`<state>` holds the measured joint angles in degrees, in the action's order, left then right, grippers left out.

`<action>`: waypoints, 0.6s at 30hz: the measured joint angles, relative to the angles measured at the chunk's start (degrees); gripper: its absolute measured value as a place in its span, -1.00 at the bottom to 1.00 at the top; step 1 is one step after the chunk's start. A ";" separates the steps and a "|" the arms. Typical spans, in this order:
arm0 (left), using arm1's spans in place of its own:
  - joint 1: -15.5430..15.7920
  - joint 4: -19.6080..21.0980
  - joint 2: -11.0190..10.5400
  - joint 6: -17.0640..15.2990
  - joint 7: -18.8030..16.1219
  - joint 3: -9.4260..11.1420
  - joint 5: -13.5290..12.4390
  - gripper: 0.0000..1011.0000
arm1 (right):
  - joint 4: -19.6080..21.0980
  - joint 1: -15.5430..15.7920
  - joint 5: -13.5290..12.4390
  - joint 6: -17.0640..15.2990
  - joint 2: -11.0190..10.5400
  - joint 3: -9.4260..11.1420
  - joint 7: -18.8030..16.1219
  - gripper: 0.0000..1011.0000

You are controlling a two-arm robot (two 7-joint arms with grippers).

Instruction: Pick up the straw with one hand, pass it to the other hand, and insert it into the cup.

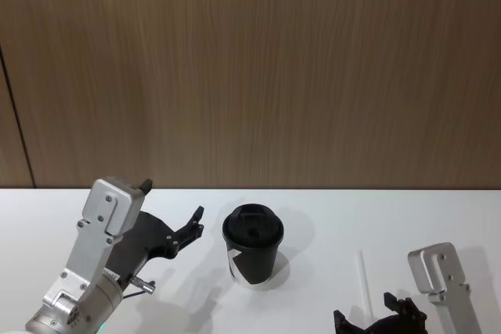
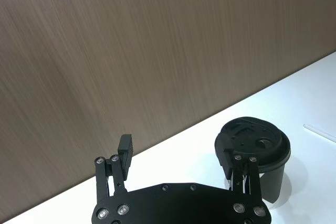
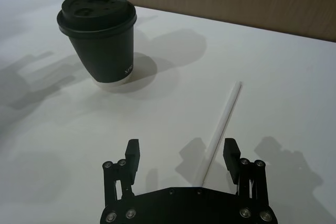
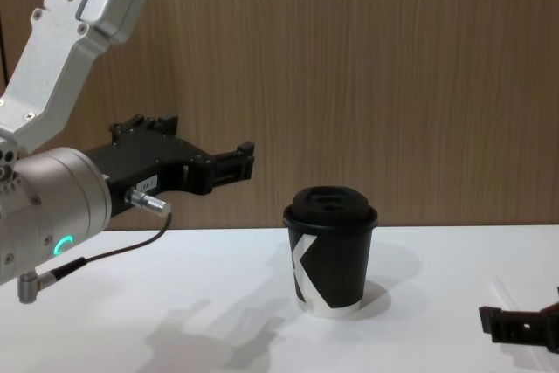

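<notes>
White and thin, the straw [image 1: 363, 279] lies flat on the bench [image 1: 438, 217] at the lower right of the head view, just to the right of the cup [image 1: 253, 246] and apart from it, so no part of the task is finished yet. The right gripper [image 3: 181, 145] sits low at the bottom right corner of that view, its fingers spread wide with the straw's near end running between them. Neither finger touches the straw, and the shadows under them suggest the gripper hangs a little above the bench. I judge this to be the opening of the pick-up: the approach is lined up but the pinch has not been made. The left gripper [image 2: 178, 153] is held up at the left of the head view, beside the cup and well apart from the straw, its fingers also spread and holding nothing. The cup stands upright in the middle with its domed lid on. Left to do: closing on the straw, lifting it, handing it across to the left gripper, and pushing it through the lid.
</notes>
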<state>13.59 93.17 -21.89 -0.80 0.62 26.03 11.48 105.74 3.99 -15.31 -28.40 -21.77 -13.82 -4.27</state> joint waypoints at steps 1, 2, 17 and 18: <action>0.00 0.00 0.00 0.00 0.00 0.00 0.00 0.98 | -0.09 -0.04 0.01 -0.01 0.05 0.06 0.00 0.98; 0.00 0.00 0.00 0.00 0.00 0.00 0.00 0.98 | -0.23 -0.10 0.02 -0.03 0.12 0.11 0.00 0.98; 0.00 0.00 0.00 0.00 0.00 0.00 0.00 0.98 | -1.98 -0.86 -0.26 -0.01 1.43 1.54 -0.42 0.98; 0.00 0.00 0.00 0.00 0.00 0.00 0.00 0.98 | -2.09 -0.88 -0.30 -0.01 1.49 1.63 -0.45 0.98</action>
<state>13.59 93.17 -21.89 -0.80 0.62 26.03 11.48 103.65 3.12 -15.60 -28.41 -20.28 -12.19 -4.72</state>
